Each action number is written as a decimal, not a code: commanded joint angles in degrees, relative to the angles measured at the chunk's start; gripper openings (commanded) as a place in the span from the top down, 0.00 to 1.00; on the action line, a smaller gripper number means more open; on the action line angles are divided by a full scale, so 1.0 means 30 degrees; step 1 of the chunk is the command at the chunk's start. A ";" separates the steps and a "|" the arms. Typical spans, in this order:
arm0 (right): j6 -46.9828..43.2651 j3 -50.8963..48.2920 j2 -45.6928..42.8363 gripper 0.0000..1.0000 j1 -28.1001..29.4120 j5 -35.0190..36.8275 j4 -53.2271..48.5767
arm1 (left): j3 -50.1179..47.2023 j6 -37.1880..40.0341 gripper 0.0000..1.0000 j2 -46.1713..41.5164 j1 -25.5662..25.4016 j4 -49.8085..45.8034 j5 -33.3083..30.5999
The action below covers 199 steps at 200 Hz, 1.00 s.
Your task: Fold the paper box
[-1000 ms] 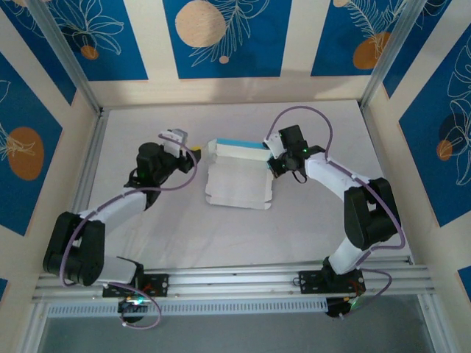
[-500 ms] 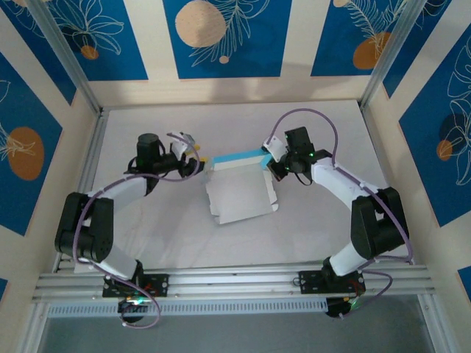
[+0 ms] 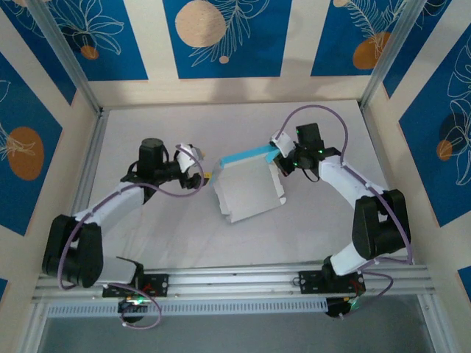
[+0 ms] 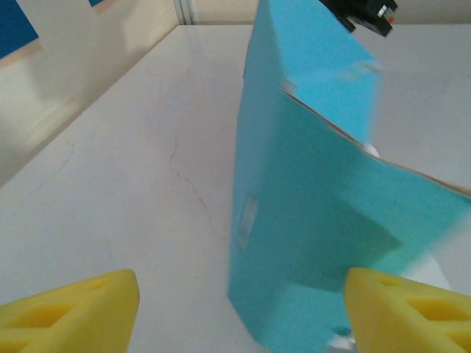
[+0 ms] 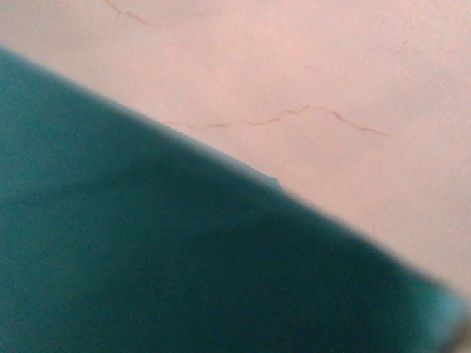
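Paper box tilted, pinched by right hand

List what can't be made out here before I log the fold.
- Right wrist: paper box blurred against the lens; grip unreadable.
- Top external: right gripper at the box's blue flap, too small to tell whether it is shut.
- Left wrist: box's bottom edge cut off by the frame edge, near the open left gripper.

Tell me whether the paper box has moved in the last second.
Yes. The paper box has slid right, away from the left rail, and turned counterclockwise.
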 commanded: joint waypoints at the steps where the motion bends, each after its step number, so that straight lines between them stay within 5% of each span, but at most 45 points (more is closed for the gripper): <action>1: -0.0398 -0.0188 -0.0782 1.00 0.0093 -0.1503 0.0691 | 0.0211 0.1536 0.26 -0.0516 -0.0313 -0.1595 -0.0363; 93: -0.0867 -0.0335 -0.0970 1.00 0.0659 0.0376 0.0572 | -0.0762 0.2571 0.30 -0.1934 -0.0713 -0.1223 -0.2994; 199: -0.1103 -0.0365 -0.1135 1.00 0.1505 0.0416 0.0646 | 0.1160 0.3875 0.35 -0.1959 -0.0562 -0.4781 -0.3741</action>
